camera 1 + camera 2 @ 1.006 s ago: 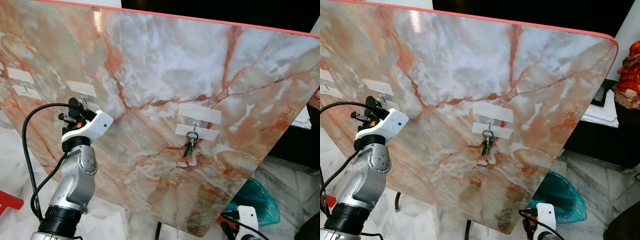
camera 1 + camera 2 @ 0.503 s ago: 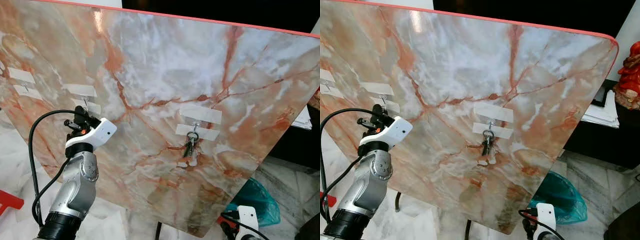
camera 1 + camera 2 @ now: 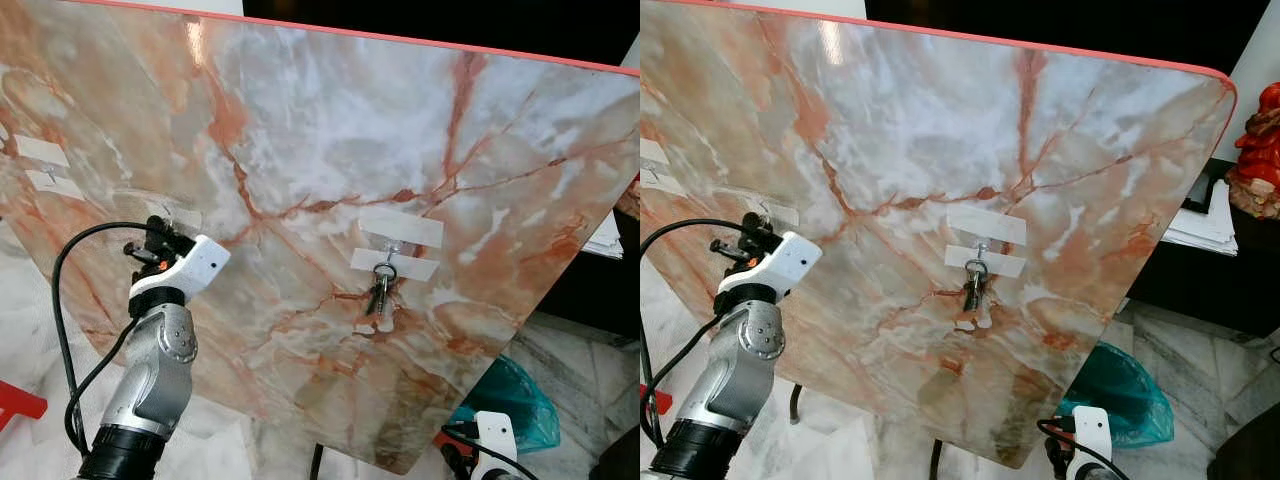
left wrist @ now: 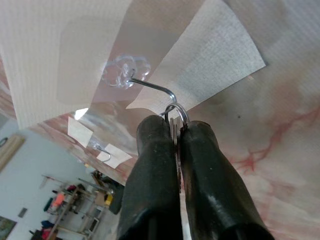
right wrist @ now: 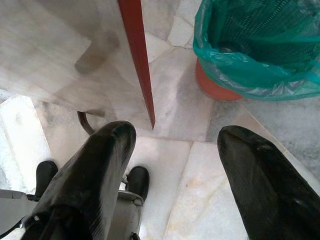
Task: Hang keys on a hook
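Keys (image 4: 176, 131) sit pinched between the two black fingers of the left pincer (image 4: 177, 145), their ring (image 4: 176, 111) touching the bent tip of a wire hook (image 4: 150, 88) near the left edge of the marble board (image 3: 330, 120). That hook's clear base is coming loose from the board, its upper tape peeling away. Three taped hooks can be counted on the board: this one, another (image 3: 45, 178) at the far left edge, and a middle one (image 3: 390, 250) already carrying a second bunch of keys (image 3: 378, 292). The board is pink-veined marble with a red rim, tilted upright over a pale marble floor (image 5: 185, 165). Low down, the right pincer (image 5: 175, 165) hangs with fingers spread, near a bin lined with a green bag (image 5: 255, 45).
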`<state>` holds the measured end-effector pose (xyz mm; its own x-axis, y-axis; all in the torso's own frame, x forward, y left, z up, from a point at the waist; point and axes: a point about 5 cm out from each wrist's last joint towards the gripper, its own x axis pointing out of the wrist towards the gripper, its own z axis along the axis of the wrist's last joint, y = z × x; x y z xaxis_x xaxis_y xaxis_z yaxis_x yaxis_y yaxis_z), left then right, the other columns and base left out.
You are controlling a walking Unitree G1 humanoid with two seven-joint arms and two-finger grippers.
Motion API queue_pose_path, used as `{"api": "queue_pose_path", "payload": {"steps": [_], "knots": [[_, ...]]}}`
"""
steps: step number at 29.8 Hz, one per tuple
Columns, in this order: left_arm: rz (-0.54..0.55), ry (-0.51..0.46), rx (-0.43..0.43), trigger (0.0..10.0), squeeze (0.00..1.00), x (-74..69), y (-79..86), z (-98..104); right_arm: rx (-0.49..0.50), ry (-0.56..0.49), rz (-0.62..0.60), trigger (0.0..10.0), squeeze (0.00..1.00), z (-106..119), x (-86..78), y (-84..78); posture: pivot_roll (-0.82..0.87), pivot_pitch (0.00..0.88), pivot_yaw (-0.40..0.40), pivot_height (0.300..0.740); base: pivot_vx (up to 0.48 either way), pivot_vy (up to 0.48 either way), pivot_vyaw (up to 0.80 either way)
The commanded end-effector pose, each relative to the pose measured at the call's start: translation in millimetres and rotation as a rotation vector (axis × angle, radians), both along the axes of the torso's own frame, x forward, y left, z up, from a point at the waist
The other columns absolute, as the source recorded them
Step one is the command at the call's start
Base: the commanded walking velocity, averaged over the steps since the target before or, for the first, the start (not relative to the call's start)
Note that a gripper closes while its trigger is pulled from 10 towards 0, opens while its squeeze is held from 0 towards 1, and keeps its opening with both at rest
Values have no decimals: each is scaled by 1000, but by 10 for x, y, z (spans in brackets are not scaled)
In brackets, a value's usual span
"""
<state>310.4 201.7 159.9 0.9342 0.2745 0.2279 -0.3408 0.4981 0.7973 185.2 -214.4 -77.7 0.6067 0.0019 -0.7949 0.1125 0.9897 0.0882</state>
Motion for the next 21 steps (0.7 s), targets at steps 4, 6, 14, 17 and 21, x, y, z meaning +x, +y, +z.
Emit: {"api": "queue_pose_path", "payload": {"steps": [4,6,14,17,21], "knots": [[-8,-33,-13,10000,1000,3,-17,68,1,0,-14,10000,0,-3,-16,-24,58,20,-60,740,0,0,0],[-10,-35,-14,10000,1000,3,-21,71,1,0,-14,10000,0,-3,-16,-24,58,20,-60,740,0,0,0],[-22,-16,-17,10000,0,-7,-35,34,2,0,-13,10000,0,-3,-16,-23,59,19,-60,740,0,0,0],[-23,-18,-18,10000,0,-11,-34,34,3,0,-12,10000,0,-2,-16,-23,60,17,-60,740,0,0,0],[-26,-19,-19,10000,0,-11,-35,36,3,0,-12,10000,0,-2,-16,-23,60,17,-61,740,0,0,0]]}}
